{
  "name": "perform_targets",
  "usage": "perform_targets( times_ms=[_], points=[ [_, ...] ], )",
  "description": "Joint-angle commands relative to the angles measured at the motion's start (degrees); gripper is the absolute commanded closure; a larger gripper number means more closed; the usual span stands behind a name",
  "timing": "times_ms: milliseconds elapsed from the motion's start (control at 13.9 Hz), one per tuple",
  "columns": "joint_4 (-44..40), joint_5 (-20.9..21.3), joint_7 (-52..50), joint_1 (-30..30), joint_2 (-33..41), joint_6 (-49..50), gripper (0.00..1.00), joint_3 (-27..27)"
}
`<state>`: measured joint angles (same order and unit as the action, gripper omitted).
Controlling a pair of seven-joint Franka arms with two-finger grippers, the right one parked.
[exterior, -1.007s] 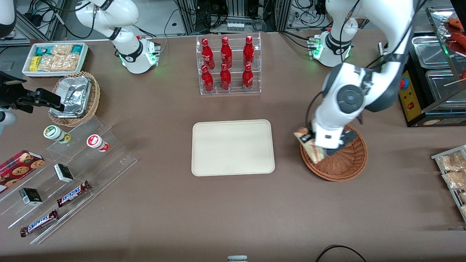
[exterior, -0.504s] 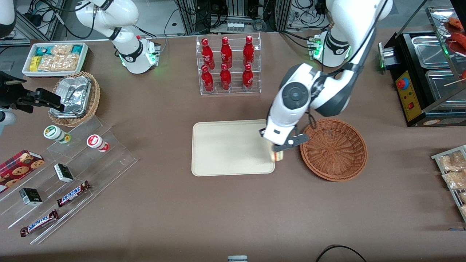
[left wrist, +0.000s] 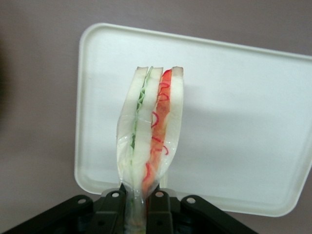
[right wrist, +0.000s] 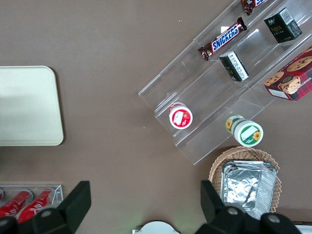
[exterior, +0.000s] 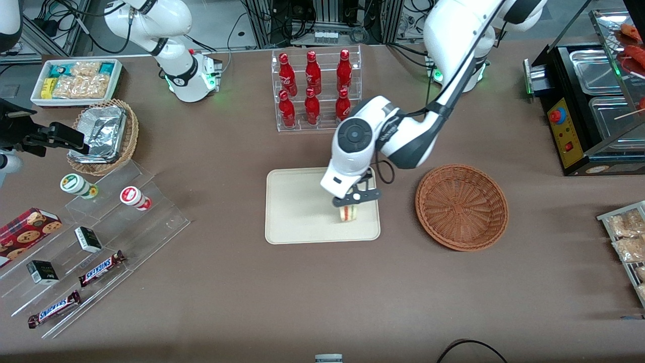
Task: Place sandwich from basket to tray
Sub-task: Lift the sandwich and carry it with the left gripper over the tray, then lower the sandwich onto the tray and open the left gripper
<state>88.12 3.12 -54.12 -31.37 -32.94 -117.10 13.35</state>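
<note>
My left gripper [exterior: 351, 200] hangs over the cream tray [exterior: 295, 206], above the part of it nearest the basket, shut on the sandwich [exterior: 348, 213]. In the left wrist view the sandwich [left wrist: 151, 129] is a wrapped white-bread wedge with green and red filling, pinched at its narrow end between the black fingers [left wrist: 113, 209] of the gripper [left wrist: 137, 210], with the tray [left wrist: 243, 122] beneath it. The reddish-brown wicker basket [exterior: 461, 206] stands beside the tray, toward the working arm's end, with nothing in it.
A clear rack of red bottles [exterior: 315, 91] stands farther from the front camera than the tray. Toward the parked arm's end lie a clear stepped stand [exterior: 95, 242] with snacks, a foil-lined tan basket [exterior: 103, 136] and a white snack bin [exterior: 76, 80]. A black appliance [exterior: 589, 111] sits past the basket.
The gripper has carried the sandwich out of the basket, across the tray's edge, to a spot over the tray. The basket now holds nothing.
</note>
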Motion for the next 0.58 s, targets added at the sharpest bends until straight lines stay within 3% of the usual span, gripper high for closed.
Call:
perform_targets(
  times_ms=[0, 504],
  points=[
    [-4.4, 0.8, -0.3, -2.0, -2.5, 1.5, 1.0, -0.6],
    [-8.1, 0.7, -2.2, -3.5, -7.2, 0.8, 1.0, -0.6]
  ],
)
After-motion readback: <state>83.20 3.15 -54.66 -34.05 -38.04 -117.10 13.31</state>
